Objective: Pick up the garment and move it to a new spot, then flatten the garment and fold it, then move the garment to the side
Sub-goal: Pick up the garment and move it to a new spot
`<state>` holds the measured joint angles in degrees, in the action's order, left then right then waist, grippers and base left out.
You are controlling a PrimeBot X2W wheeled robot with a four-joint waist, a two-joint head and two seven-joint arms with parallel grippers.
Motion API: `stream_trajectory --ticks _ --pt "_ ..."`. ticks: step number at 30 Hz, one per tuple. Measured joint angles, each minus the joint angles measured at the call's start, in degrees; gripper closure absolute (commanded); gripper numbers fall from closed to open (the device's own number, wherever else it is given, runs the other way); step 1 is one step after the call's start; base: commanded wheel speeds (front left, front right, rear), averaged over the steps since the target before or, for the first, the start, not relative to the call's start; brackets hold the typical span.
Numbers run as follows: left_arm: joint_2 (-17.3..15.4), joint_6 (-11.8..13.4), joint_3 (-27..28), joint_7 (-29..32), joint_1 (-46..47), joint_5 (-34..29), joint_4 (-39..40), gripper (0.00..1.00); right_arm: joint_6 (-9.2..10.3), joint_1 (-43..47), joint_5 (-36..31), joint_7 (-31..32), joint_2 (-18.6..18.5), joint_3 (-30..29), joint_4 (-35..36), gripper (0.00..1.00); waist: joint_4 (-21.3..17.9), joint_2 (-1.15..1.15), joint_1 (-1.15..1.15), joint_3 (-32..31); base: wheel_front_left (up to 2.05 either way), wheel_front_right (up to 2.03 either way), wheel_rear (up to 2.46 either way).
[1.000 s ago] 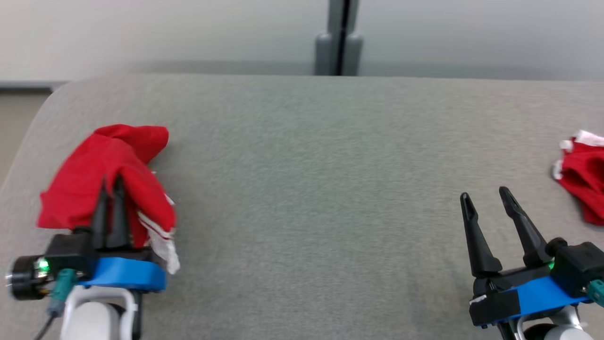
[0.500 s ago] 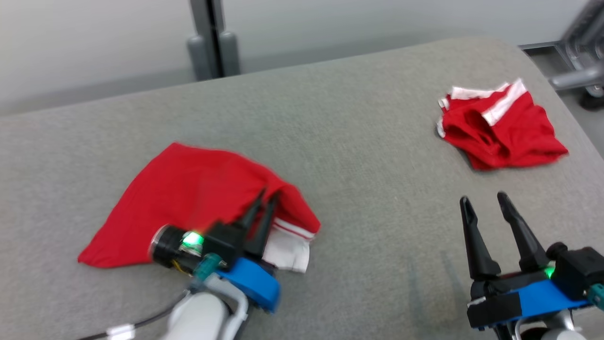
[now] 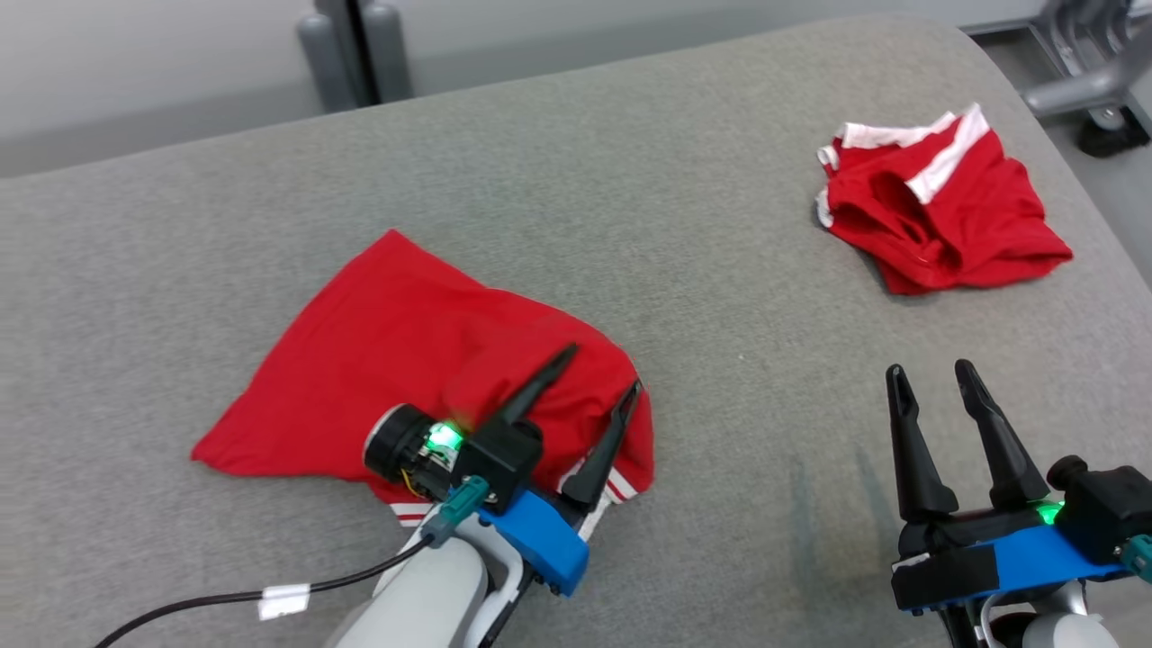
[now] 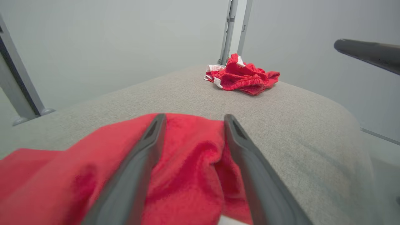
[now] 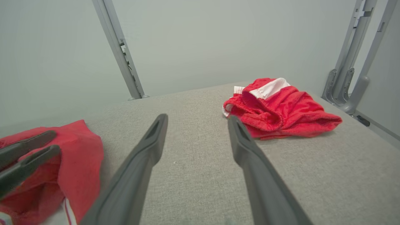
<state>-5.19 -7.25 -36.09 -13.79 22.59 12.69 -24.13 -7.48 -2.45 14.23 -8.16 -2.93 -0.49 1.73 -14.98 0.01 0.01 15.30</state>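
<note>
Grey woven cloth covers the counter. Above it the left claw hovers with fingers spread wide over the red garment, gripping nothing. Its wrist view shows soft folds bunched between them. From the head, the garment lies as a rough triangle left of centre, with a white-striped hem nearest. At right the right claw gapes empty. Beyond it, a second garment, red with white bands, lies crumpled.

Garment left of shorts

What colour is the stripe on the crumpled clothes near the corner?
White, on the crumpled garment; head view shows it best.
</note>
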Motion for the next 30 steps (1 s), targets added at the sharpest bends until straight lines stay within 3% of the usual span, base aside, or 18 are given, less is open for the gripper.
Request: stream_trajectory --ticks 2,6,16,22,30 --pt "-0.05 0.27 0.47 -0.36 -0.04 0.2 0.64 0.0 0.0 -0.04 -0.19 0.01 -0.01 0.02 -0.09 0.0 0.53 0.0 -0.01 -0.36 0.0 0.0 0.0" --pt "-0.91 3.63 4.43 -1.13 -1.53 0.8 6.55 0.0 0.0 0.14 -1.21 0.7 0.05 -0.68 0.27 0.0 4.47 -0.01 -0.02 -3.08 0.0 0.0 0.0" --pt "-7.49 9.29 16.62 -1.2 -9.46 4.23 12.18 0.0 0.0 1.93 -2.58 3.61 0.07 -1.34 2.96 0.0 12.1 -0.01 -0.02 -6.98 0.0 0.0 0.0" --pt "-10.58 10.25 21.3 -1.2 -14.99 6.81 12.32 0.0 0.0 3.1 -2.61 4.83 0.07 -1.48 3.28 0.0 14.4 -0.01 -0.02 -9.05 0.0 0.0 0.0" --pt "-11.22 10.46 20.45 -0.43 -19.0 6.93 12.96 0.0 0.0 5.79 -2.98 6.26 0.07 -1.55 3.09 0.0 14.4 -0.01 -0.02 -12.11 0.0 0.0 0.0"
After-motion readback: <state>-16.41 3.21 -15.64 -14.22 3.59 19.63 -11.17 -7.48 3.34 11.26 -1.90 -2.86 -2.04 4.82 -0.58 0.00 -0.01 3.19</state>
